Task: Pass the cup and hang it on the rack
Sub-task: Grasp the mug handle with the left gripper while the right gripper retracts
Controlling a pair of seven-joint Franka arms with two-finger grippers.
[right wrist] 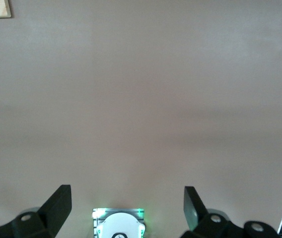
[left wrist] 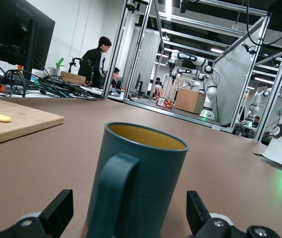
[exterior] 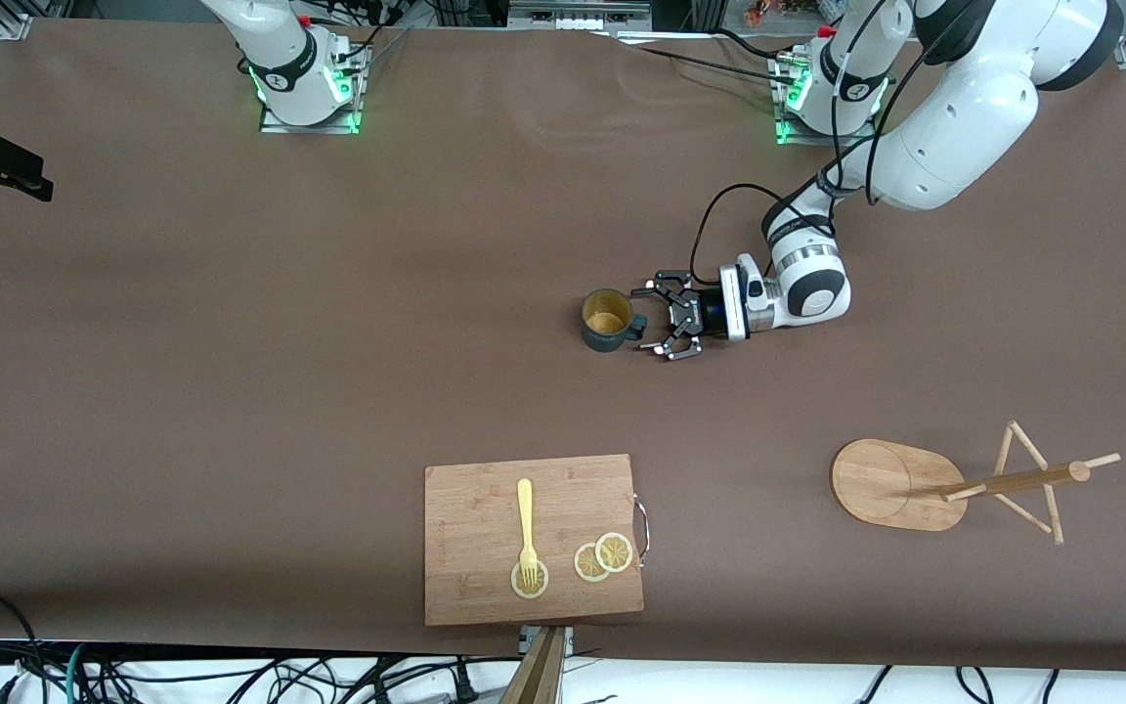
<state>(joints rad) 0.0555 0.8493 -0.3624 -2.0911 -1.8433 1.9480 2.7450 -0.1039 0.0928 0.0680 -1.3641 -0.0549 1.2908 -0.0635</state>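
A: Where was the cup [exterior: 606, 320]?

B: Upright on the brown table [exterior: 231, 342], near its middle, with its loop handle turned toward the left gripper [exterior: 654, 321]. The yellow inside faced up.

A: And that gripper?

B: Low and level beside the cup, fingers [left wrist: 56, 210] spread wide, one on each side of the handle and not yet touching it. Nothing was held. In the left wrist view the teal handle [left wrist: 112, 193] sat right between the two fingertips.

A: The right gripper [right wrist: 126, 201]?

B: Partly cut off at the left edge of the front view. Its own wrist view showed it up over bare table and its arm's base, fingers apart and empty; that arm was moving.

A: The rack [exterior: 954, 482]?

B: Lying on its side toward the left arm's end of the table, nearer the front camera than the cup and well apart from it.

A: Anything else?

B: A wooden cutting board [exterior: 485, 518] near the front edge carried a yellow fork [exterior: 526, 528] and three lemon slices [exterior: 603, 557]; the fork's tines rested on one slice.
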